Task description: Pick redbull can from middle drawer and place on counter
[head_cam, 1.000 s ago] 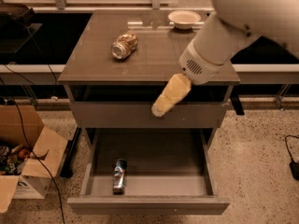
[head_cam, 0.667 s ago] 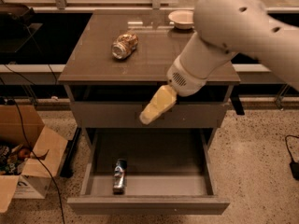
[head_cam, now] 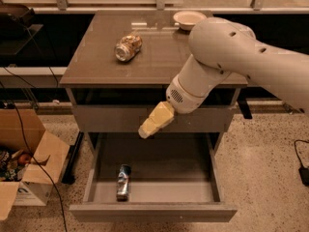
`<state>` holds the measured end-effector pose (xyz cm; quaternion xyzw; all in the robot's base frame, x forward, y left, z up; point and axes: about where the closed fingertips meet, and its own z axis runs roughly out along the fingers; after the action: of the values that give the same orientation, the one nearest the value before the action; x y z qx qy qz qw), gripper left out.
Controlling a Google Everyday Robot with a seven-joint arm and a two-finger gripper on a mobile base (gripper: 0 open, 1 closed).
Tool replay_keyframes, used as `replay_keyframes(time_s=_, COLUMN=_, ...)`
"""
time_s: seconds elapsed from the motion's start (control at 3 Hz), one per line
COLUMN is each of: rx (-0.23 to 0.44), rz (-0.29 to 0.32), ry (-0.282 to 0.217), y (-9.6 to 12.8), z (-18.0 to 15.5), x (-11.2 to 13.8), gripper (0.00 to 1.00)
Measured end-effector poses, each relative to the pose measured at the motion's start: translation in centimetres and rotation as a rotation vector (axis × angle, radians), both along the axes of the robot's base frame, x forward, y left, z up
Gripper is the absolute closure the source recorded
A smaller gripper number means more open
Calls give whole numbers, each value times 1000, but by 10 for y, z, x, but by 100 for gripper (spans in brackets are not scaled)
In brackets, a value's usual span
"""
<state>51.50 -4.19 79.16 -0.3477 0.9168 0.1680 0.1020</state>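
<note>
The redbull can [head_cam: 123, 181], slim and blue-and-silver, lies on its side on the floor of the open middle drawer [head_cam: 154, 211], near its front left. My gripper [head_cam: 146, 130], with cream-coloured fingers, hangs in front of the cabinet face above the drawer's rear middle, up and to the right of the can and well apart from it. It holds nothing. The counter [head_cam: 159, 62] is the glossy grey-brown cabinet top behind and above it.
A fatter gold-brown can [head_cam: 128, 47] lies on its side on the counter's left half. A white bowl [head_cam: 189, 19] sits at the counter's back right. An open cardboard box [head_cam: 24, 163] stands on the floor at left, with cables beside it.
My arm has swung left and downward, bringing the gripper from in front of the cabinet's right side toward the middle, lower and nearer the open drawer.
</note>
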Motion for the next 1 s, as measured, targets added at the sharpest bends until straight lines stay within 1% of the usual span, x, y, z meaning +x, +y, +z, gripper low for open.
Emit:
replay_keyframes(time_s=0.33, rx=-1, rz=-15, ry=14, y=1, z=-6, x=3, gripper=0)
replay_keyframes(time_s=0.67, rx=41, rz=-73, ry=81, y=13, z=-38, x=7, gripper=0)
replay_keyframes(time_s=1.0, rx=74, rz=-155, ry=166, y=30, z=-77, x=9, gripper=0)
